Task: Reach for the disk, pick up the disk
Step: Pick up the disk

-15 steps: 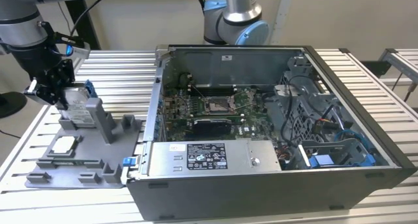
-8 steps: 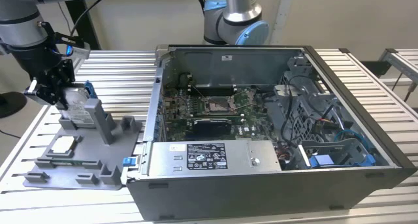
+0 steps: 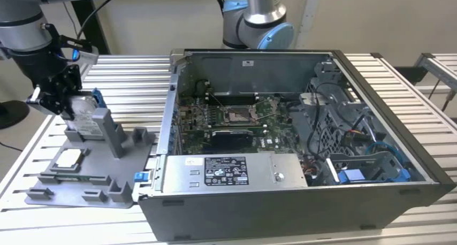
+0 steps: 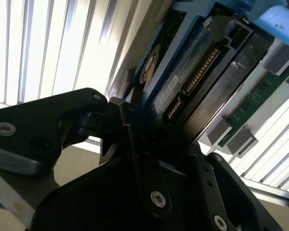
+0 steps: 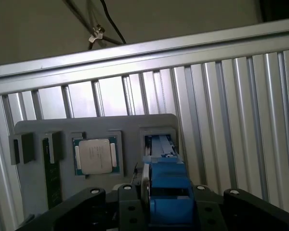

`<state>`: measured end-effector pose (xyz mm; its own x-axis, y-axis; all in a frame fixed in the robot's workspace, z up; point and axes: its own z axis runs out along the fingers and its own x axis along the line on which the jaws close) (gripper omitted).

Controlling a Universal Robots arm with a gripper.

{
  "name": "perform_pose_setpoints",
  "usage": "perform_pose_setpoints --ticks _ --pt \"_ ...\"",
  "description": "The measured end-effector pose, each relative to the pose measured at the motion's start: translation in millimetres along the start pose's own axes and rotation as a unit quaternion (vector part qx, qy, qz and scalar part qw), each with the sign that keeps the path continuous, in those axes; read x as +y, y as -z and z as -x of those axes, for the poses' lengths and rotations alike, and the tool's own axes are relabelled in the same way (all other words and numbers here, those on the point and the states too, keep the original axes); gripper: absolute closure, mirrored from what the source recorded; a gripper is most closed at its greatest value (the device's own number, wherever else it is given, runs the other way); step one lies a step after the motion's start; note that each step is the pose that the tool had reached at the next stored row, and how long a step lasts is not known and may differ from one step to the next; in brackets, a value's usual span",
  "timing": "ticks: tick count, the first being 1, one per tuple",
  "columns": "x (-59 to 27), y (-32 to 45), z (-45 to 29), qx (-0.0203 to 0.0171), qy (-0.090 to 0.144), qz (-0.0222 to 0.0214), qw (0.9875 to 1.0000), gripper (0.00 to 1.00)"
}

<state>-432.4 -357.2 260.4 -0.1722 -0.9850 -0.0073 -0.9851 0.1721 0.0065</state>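
One grey jointed robot arm [image 3: 29, 36] points straight down near the slatted aluminium table's [image 3: 128, 79] edge at the exterior view's left; its black two-finger gripper [image 3: 63, 110] is closed narrowly, fingers [image 4: 135, 144] pressed on both faces of the disk [image 3: 87, 112], a flat silver-grey metal hard drive with blue plastic rails; the disk stands upright in a slot of the grey plastic fixture tray [image 3: 85, 170]; its white label's print cannot be read.

A bench [image 3: 132, 76] of pale ribbed aluminium slats spans the scene under bright, even light. Behind the bench rises a cream wall [image 3: 153, 20]. Beside the bench, on the exterior view's right, stands another slatted metal surface [image 3: 439, 63]. In the first wrist view, black cables [image 5: 111, 19] lie over the floor beyond the bench's edge.
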Motion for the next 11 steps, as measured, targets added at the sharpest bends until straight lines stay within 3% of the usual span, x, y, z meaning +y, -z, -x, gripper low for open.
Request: perform_pose_setpoints --ticks 3,5,11 --pt "0.0 2.8 0.0 0.0000 0.000 0.0000 1.0000 1.00" --pt "0.1 8.6 0.1 0.0001 0.000 0.0001 1.0000 1.00" --pt "0.3 35.4 0.2 0.0001 0.000 0.0001 1.0000 1.00"
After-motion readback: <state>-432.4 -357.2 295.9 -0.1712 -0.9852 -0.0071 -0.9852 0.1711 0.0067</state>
